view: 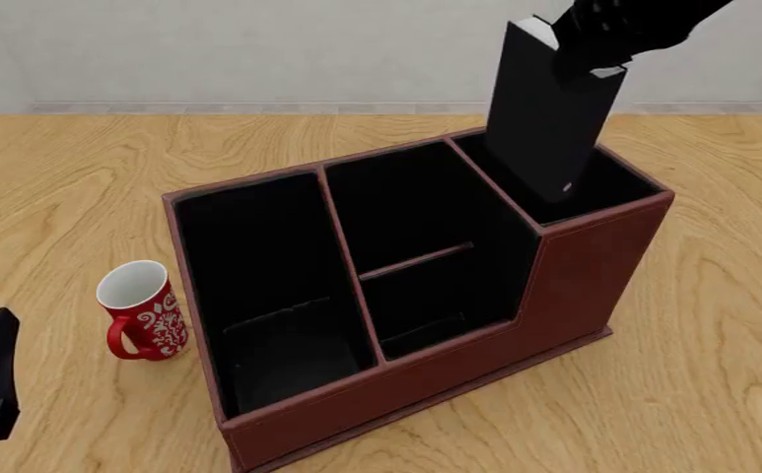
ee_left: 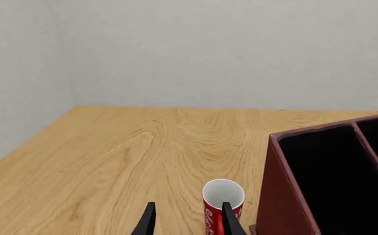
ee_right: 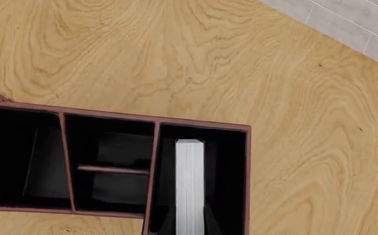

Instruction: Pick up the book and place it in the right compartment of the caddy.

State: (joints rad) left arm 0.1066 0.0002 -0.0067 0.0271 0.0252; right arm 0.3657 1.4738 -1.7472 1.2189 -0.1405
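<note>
The right gripper (view: 588, 57) is running off the front view's top edge, its fingertips lying hidden against the book (view: 548, 110); the book's lower end is still in sight above the caddy (view: 578, 286) wall; the left gripper (ee_left: 187, 220) is being cropped by the left wrist view's bottom edge, as is the red mug (ee_left: 222, 208).

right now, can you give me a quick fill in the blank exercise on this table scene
1. The thick black hardcover book hangs partly inside the reddish-brown leather-look caddy's ____ compartment.
2. The book is held by the ____ arm's fingers.
3. The red-and-white patterned mug stands upright on the wooden table, on the caddy's ____ side in the front view.
4. The middle section holds a thin ____.

Missing words: right; right; left; crossbar
</note>
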